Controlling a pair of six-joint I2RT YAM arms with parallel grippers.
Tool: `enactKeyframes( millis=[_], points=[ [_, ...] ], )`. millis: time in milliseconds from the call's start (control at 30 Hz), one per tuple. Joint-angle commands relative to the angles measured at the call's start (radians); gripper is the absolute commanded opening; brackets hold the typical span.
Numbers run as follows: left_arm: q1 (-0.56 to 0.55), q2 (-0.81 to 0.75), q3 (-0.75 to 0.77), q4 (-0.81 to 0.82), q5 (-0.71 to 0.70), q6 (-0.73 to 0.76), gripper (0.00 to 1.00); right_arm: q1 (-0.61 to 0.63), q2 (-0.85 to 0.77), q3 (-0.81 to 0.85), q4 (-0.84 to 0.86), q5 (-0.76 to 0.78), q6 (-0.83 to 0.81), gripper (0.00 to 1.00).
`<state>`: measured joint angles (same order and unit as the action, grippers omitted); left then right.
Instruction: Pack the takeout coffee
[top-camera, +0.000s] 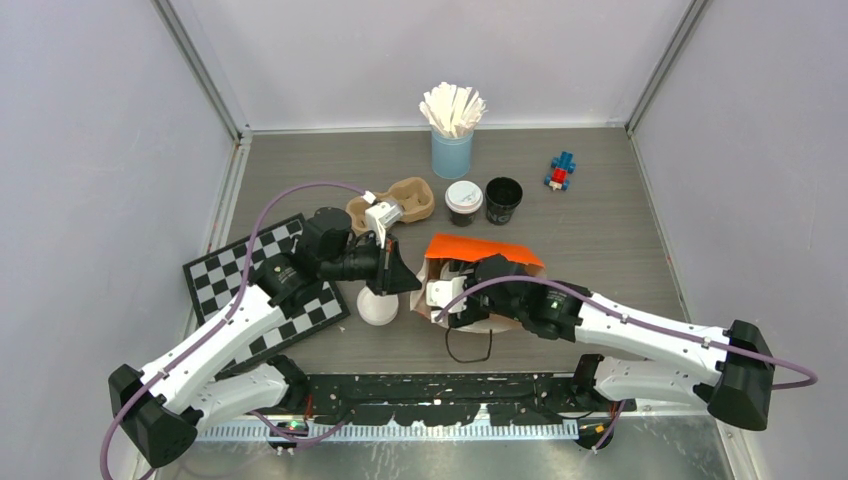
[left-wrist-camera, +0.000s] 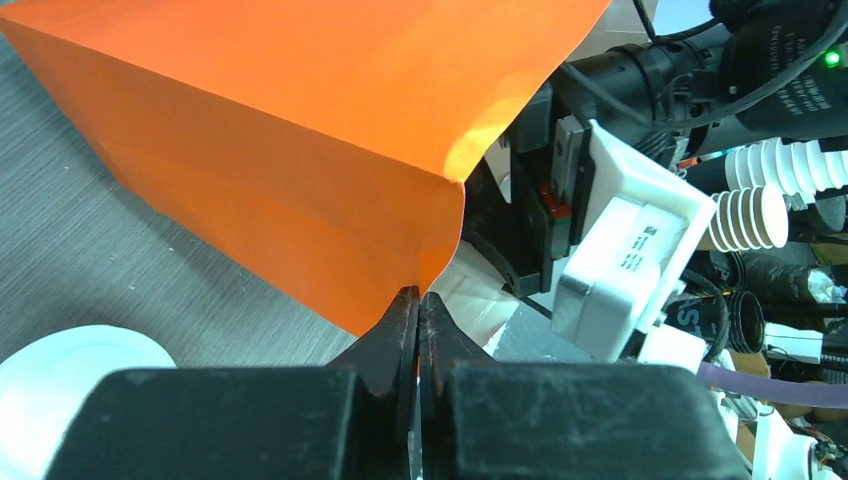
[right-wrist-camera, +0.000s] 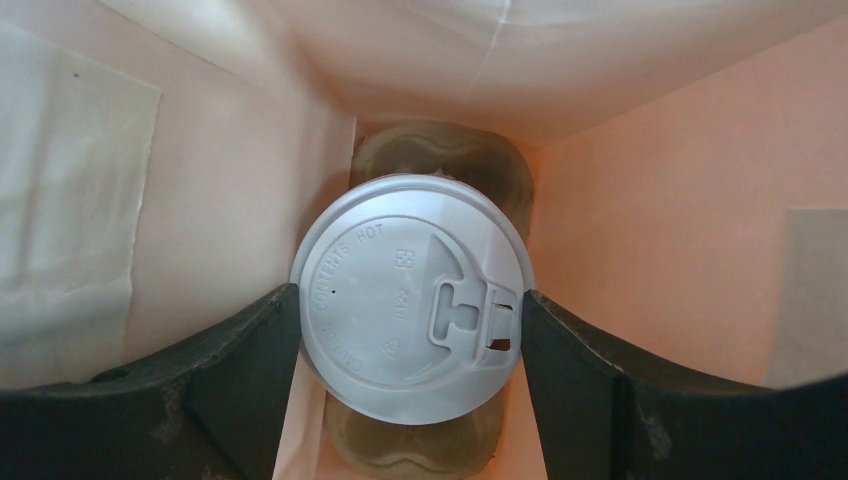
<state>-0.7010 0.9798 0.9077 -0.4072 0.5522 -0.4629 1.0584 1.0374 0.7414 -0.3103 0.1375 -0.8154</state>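
In the right wrist view, a takeout coffee with a white sip lid (right-wrist-camera: 410, 300) is held above a brown pulp carrier (right-wrist-camera: 440, 150) at the bottom of the orange bag (right-wrist-camera: 650, 230). My right gripper (right-wrist-camera: 410, 312) is deep in the bag, its two fingers pressed against opposite sides of the lid. My left gripper (left-wrist-camera: 418, 300) is shut on the edge of the orange bag (left-wrist-camera: 300, 140) at its mouth. On the table behind the bag (top-camera: 480, 250) stand another lidded coffee (top-camera: 463, 202) and a black cup without a lid (top-camera: 503, 200).
A loose white lid (top-camera: 378, 305) lies just left of the bag's mouth. A second pulp carrier (top-camera: 400, 200) sits behind the left wrist. A light-blue cup of stirrers (top-camera: 452, 150), a small blue-and-red toy (top-camera: 561, 172) and a checkered board (top-camera: 265, 285) are also on the table.
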Motion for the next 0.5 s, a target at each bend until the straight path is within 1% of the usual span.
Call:
enactKeyframes(
  millis=[0,100,233,467],
  points=[
    [-0.005,-0.014,0.005,0.051,0.065,-0.004,0.0,-0.001,0.029,0.046,0.022,-0.045,-0.041,0.77],
    [-0.005,-0.021,-0.003,0.052,0.069,-0.003,0.0,-0.001,0.057,0.056,0.012,-0.067,-0.046,0.77],
    [-0.005,-0.027,0.004,0.046,0.052,-0.002,0.0,-0.002,0.066,0.056,0.05,-0.059,-0.051,0.77],
    [-0.005,-0.018,0.023,0.032,0.031,-0.001,0.0,-0.001,0.042,0.092,-0.003,-0.062,-0.073,0.77]
  ],
)
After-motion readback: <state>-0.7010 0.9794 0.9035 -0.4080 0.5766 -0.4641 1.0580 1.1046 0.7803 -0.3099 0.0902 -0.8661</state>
